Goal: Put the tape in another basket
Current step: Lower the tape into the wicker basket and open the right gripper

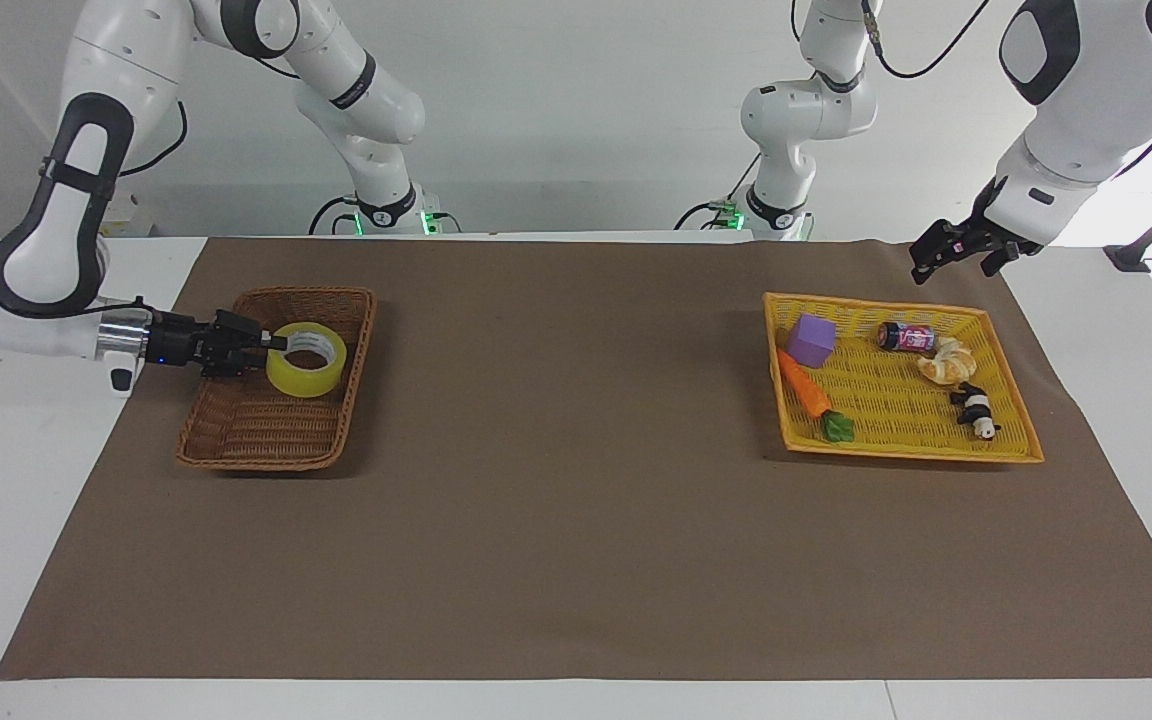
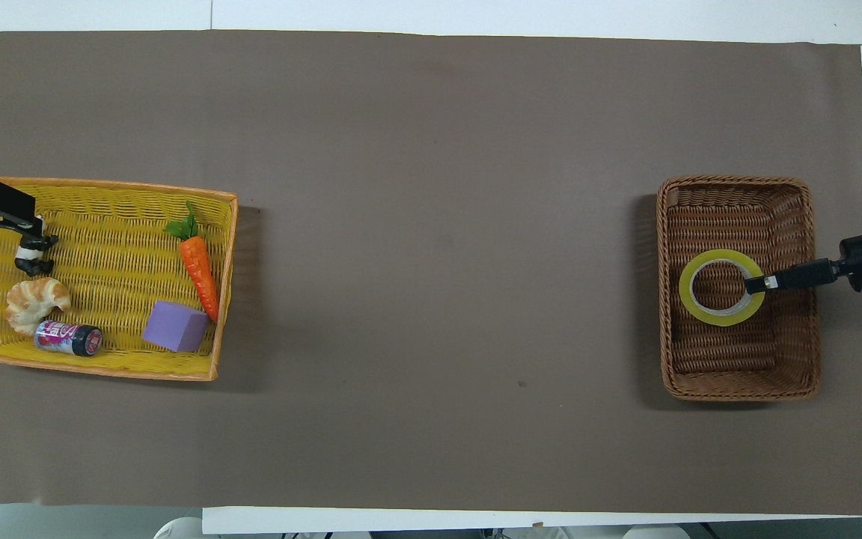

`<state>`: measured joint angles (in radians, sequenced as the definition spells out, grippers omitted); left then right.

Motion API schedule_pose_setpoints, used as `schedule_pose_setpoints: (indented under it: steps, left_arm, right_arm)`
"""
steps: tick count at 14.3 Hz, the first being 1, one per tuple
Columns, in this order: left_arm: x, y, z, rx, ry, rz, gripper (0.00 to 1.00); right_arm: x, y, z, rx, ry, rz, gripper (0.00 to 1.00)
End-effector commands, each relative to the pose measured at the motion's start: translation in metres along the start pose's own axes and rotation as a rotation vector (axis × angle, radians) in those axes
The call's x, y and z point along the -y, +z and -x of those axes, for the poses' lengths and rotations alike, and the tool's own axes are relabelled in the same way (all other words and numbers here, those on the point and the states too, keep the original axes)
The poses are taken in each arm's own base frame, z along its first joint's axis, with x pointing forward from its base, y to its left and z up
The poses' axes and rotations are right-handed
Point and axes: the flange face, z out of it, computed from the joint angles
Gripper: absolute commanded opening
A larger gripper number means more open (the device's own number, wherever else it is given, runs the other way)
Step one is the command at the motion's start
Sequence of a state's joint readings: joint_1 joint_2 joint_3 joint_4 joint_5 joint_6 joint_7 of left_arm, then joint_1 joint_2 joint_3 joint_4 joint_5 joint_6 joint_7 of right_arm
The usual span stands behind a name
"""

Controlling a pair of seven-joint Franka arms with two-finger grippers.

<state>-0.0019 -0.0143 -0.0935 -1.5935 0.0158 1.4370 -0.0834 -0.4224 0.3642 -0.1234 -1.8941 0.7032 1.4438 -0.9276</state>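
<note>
I have the right hand [image 1: 274, 343] pinching the wall of the wide roll of translucent yellow packing tape [image 1: 307, 359], one finger on top of the roll and the other beneath it. The roll is held in the dark brown woven wicker basket with raised sides [image 1: 276, 378] at the right arm's end of the table [image 1: 576, 520], roughly in the middle of the basket; from the facing view I think it is still held above the basket floor. My right arm reaches in low and level over the basket's rim. The left hand [image 1: 948, 251] is up in the air with its fingers spread and nothing between them, over the panda's end of the flat bright yellow-orange woven tray [image 1: 1016, 425]. That tray holds a purple cube [image 1: 810, 340], a toy carrot [image 1: 804, 385], a small dark can [image 1: 905, 336], a croissant [image 1: 948, 363] and a panda figure [image 1: 976, 408]
</note>
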Motion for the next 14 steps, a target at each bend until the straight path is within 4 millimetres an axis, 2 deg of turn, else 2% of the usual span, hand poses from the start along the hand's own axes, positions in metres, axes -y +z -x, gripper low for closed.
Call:
schedule_pose_setpoints:
  steps: [1, 3, 5, 7, 8, 9, 10, 14]
  left_arm:
    - [-0.008, -0.013, 0.006, 0.007, 0.026, 0.01, 1.0]
    - [-0.01, -0.013, 0.008, -0.002, 0.032, 0.008, 1.0]
    - [-0.017, -0.002, 0.006, -0.008, 0.043, 0.007, 1.0]
    - [-0.018, -0.004, 0.006, -0.042, 0.044, 0.009, 1.0]
    - [-0.018, -0.003, 0.005, -0.04, 0.043, 0.011, 1.0]
    - [-0.015, -0.005, 0.005, -0.043, 0.036, 0.01, 1.0]
    - [-0.008, -0.006, 0.005, -0.048, 0.023, 0.012, 1.0]
    - [0.012, 0.002, 0.005, -0.021, -0.017, 0.012, 1.0]
  right_arm:
    - [0.0, 0.002, 0.009, 0.01, -0.016, 0.03, 0.0]
    - [-0.003, 0.001, 0.01, 0.016, -0.026, 0.05, 0.0]
    - [-0.005, 0.002, 0.01, 0.015, -0.03, 0.064, 0.01]
    - [-0.004, 0.008, 0.008, 0.023, -0.032, 0.065, 0.02]
    - [-0.003, 0.009, 0.007, 0.028, -0.035, 0.066, 0.08]
    - [-0.002, 0.009, 0.006, 0.028, -0.038, 0.068, 0.7]
    - [-0.001, 0.009, 0.005, 0.028, -0.037, 0.069, 0.98]
    - [0.001, 0.007, 0.002, 0.024, -0.047, 0.08, 0.99]
